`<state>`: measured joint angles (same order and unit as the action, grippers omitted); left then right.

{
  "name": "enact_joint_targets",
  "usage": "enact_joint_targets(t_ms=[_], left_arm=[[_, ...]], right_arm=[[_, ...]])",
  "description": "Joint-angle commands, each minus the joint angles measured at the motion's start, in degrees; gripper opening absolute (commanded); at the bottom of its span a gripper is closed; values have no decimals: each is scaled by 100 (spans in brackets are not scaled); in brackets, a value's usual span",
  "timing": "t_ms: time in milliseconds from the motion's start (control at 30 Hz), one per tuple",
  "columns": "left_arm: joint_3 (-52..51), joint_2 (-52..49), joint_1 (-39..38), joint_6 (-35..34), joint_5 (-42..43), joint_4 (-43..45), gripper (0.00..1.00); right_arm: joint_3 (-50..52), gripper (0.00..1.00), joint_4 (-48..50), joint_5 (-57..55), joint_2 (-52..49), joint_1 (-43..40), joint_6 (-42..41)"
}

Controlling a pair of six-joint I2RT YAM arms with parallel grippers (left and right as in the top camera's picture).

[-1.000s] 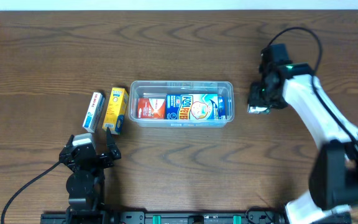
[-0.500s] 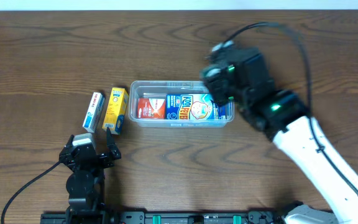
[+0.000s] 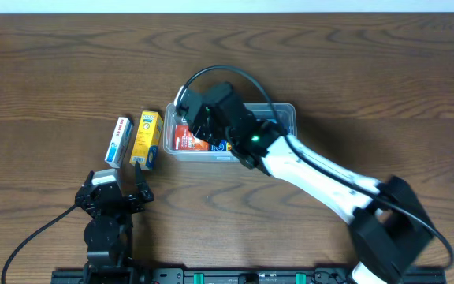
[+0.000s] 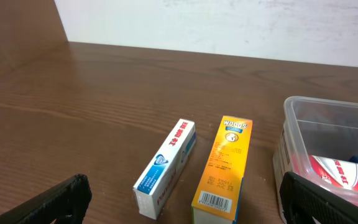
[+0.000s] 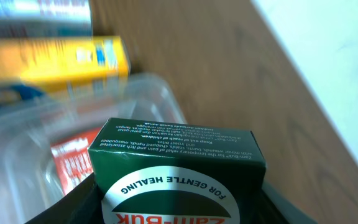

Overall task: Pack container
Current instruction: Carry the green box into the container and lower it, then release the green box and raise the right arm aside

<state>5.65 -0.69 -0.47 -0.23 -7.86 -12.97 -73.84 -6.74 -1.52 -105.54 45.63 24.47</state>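
Observation:
The clear container (image 3: 287, 110) lies in the middle of the table and holds a red box (image 3: 183, 139) at its left end. It also shows in the left wrist view (image 4: 316, 109) and the right wrist view (image 5: 17, 143). My right gripper (image 3: 210, 117) hangs over the container's left half, shut on a dark green Zam-Buk box (image 5: 179, 162). My left gripper (image 3: 115, 178) is open and empty near the front edge, just in front of a yellow box (image 3: 146, 140) and a white and blue box (image 3: 119, 140).
The yellow box (image 4: 225, 165) and the white box (image 4: 166, 165) lie side by side on the table left of the container. The right arm (image 3: 329, 181) stretches across the table from the front right. A blue box in the container is mostly hidden under it.
My right arm has swung left from the table's right side to above the container's left half, carrying the green box. The left arm has not moved.

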Motion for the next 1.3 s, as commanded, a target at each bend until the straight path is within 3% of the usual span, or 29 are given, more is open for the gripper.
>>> enact_joint_targets(t_ms=[0,67,133,267,433,467,767,1000,1133,1267], left_arm=[[-146,-2,31,-52,-7,-35,98],[-146,-2,31,-52,-7,-37,98],[-146,-2,28,-52,-7,-35,98],[-146,-2,28,-52,-7,-35,98],[-146,-2,31,-52,-7,-35,98],[-146,-2,31,-52,-7,-35,98],[-146,-2,28,-52,-7,-37,98],[-146,-2,31,-52,-7,-35,98],[-146,-2,31,-52,-7,-35,98],[-146,-2,31,-52,-7,-35,98]], right_arm=[[-44,1,35,127,-50,59,372],[-109,12,-37,289,-9,85,372],[-273,33,-205,468,24,107,372],[-721,47,-667,638,44,133,372],[-1126,92,-1141,605,44,94,393],[-1150,97,-1185,608,44,81,393],[-1161,99,-1751,339,195,-28,118],[-1161,99,-2715,-833,1058,-813,-2474],[-1161,99,-3665,-796,1639,-1926,-3947],[-1161,99,-4513,-227,1941,-3215,-4876]])
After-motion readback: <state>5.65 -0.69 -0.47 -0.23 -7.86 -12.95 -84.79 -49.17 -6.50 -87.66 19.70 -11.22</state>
